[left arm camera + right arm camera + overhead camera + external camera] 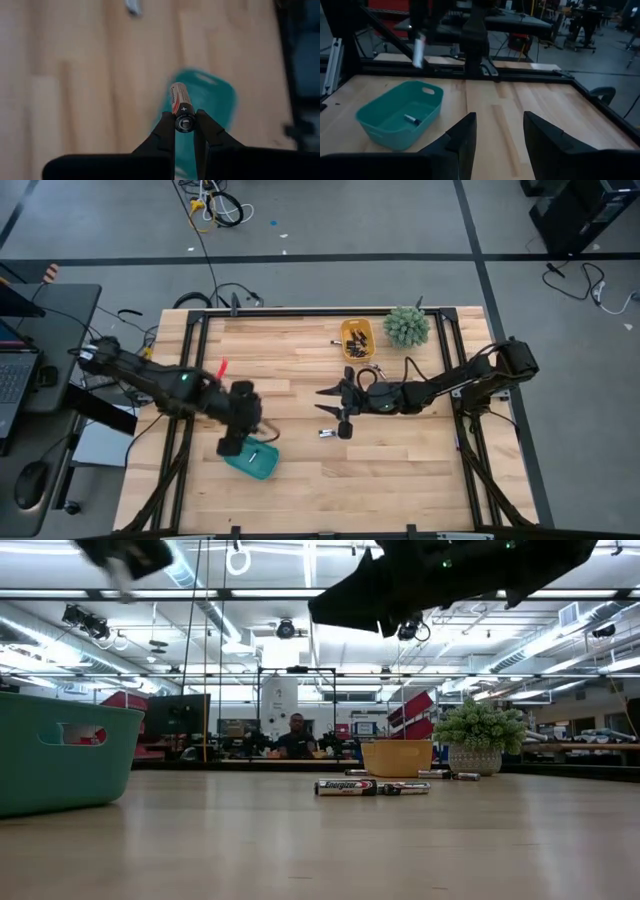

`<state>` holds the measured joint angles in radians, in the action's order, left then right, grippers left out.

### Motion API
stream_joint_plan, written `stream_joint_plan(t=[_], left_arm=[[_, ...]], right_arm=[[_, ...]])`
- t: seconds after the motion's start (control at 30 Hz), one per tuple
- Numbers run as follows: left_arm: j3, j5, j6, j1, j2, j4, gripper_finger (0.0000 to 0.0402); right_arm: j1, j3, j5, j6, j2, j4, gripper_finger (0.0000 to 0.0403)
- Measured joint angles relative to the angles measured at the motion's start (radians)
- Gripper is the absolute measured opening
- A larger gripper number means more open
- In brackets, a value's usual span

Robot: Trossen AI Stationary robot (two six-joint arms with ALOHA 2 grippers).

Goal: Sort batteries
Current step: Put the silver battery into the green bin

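My left gripper (233, 446) hangs over the teal tray (256, 461) at the table's near left, shut on a silvery battery (179, 97) with red print. One battery (412, 120) lies inside that tray. My right gripper (327, 401) stands open above mid-table, nothing between its fingers (465, 135). Two loose batteries (347, 787) (405, 788) lie on their sides on the wood just near of it. The yellow tray (357, 338) at the far side holds several dark batteries. My left gripper pinches the battery between its two fingertips (167, 131) at the end marked with a plus (184, 121). The rest of the battery sticks out beyond the fingers, along them. The fingers slant steeply down. The battery (418, 50) is lifted clear above the teal tray.
A potted green plant (407, 327) stands right of the yellow tray. Three more batteries (440, 775) (465, 777) lie on the table near the yellow tray (397, 757). Black frame rails (300, 312) border the table. A person (296, 735) sits in the room beyond.
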<state>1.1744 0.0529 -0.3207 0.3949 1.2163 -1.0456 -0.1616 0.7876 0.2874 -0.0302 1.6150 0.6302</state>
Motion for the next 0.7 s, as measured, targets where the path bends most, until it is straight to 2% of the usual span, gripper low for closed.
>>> stream_joint_plan(t=[0.13,0.37,0.7], left_arm=[[0.0,-0.003,-0.12,0.104,0.013,-0.005,0.0016],[0.0,0.112,-0.257,0.225,0.095,-0.086,0.0016],[-0.001,0.068,-0.197,0.235,0.235,-0.183,0.0028]], right_arm=[[0.001,0.0,0.0,0.032,0.002,-0.008,0.0149],[-0.006,0.0,0.0,0.054,0.002,-0.014,0.0149],[-0.009,0.0,0.0,0.055,0.003,-0.043,0.0149]])
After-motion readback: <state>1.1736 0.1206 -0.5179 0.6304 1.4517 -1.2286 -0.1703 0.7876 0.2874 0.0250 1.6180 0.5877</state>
